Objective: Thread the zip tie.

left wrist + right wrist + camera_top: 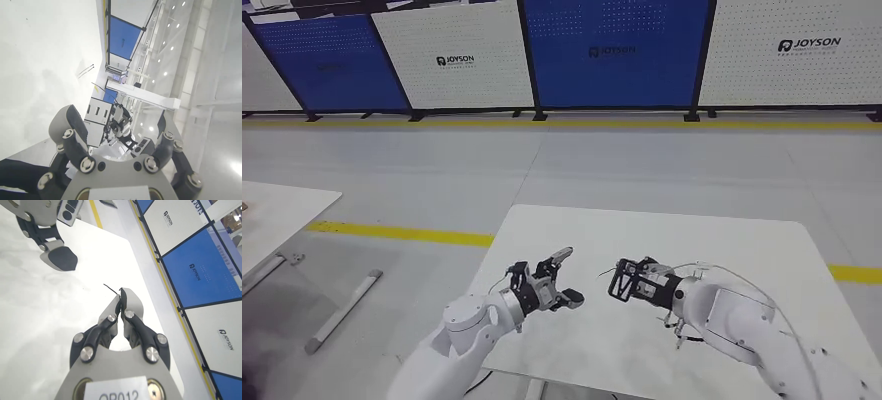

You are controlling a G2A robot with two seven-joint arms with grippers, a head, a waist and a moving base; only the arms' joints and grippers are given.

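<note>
Right hand (120,296) pinches the zip tie (110,289), left hand (564,278) gapes empty near it, probably grabbing the free end next.

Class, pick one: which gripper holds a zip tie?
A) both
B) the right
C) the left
B: the right gripper has its jaws shut on a thin black zip tie, while the left gripper is open and holds nothing.
</note>
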